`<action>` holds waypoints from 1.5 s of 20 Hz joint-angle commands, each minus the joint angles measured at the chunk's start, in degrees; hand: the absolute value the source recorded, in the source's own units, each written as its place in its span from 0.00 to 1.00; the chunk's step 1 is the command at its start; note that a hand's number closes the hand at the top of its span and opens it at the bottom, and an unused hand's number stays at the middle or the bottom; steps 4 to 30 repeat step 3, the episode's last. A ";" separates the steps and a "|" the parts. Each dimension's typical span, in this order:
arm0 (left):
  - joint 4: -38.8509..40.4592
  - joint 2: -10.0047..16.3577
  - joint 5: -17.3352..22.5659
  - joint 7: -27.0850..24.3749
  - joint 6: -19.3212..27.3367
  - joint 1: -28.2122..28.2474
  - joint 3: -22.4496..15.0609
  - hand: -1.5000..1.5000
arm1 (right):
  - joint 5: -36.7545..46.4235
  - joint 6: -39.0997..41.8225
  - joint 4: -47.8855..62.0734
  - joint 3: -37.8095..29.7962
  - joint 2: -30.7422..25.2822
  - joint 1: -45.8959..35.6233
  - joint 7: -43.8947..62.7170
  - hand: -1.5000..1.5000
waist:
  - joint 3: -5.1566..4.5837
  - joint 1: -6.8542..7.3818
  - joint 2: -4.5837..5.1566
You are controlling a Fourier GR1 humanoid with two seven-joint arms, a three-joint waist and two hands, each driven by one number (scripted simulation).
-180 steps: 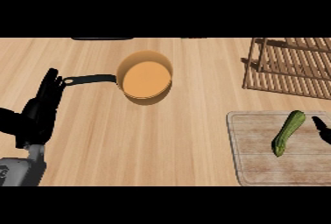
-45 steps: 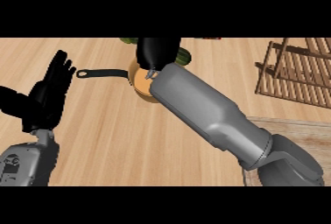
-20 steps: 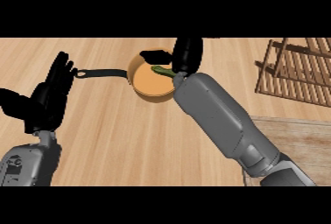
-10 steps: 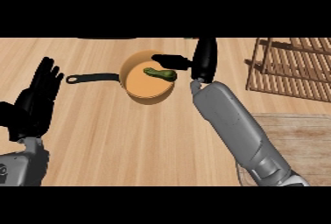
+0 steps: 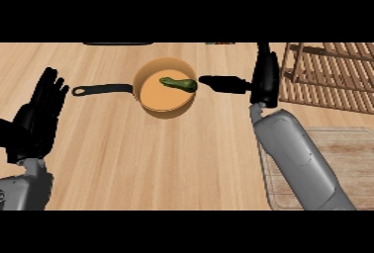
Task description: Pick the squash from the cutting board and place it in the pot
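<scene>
- Squash (image 5: 179,83): small, dark green, elongated, slightly curved. It lies inside the pot (image 5: 159,99), on the upper right part of the orange floor, off the cutting board (image 5: 350,148). Judging by how it lies, you can count the placing as done.
- Handling (a judgement): probably light and stiff. The skin looks smooth and is likely slippery. It is not fragile, and it may roll about its long axis on a flat floor.
- Where to take hold, should you need to lift it again: across the middle of its length, thumb on one flank and fingers on the other. The narrower end offers you less surface.
- Pot: round, shallow, orange inside, with a black handle (image 5: 102,89) pointing left across the wooden counter (image 5: 146,163).
- Right hand (image 5: 264,86): just to the right of the pot. The fingers are straight and point away from you, and the thumb stretches left toward the rim. It holds nothing.
- Left hand (image 5: 40,113): at the view's left edge, resting with fingers straight and up, holding nothing.
- Cutting board: lower right, partly hidden by the right forearm.
- Slatted wooden rack (image 5: 329,74): upper right, beyond the right hand.
</scene>
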 commanded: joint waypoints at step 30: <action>-3.58 -1.41 -1.59 4.81 2.50 -1.59 -1.09 0.50 | 3.06 3.96 -9.63 -0.74 -1.24 4.01 6.68 0.00 | 0.00 0.03 -0.03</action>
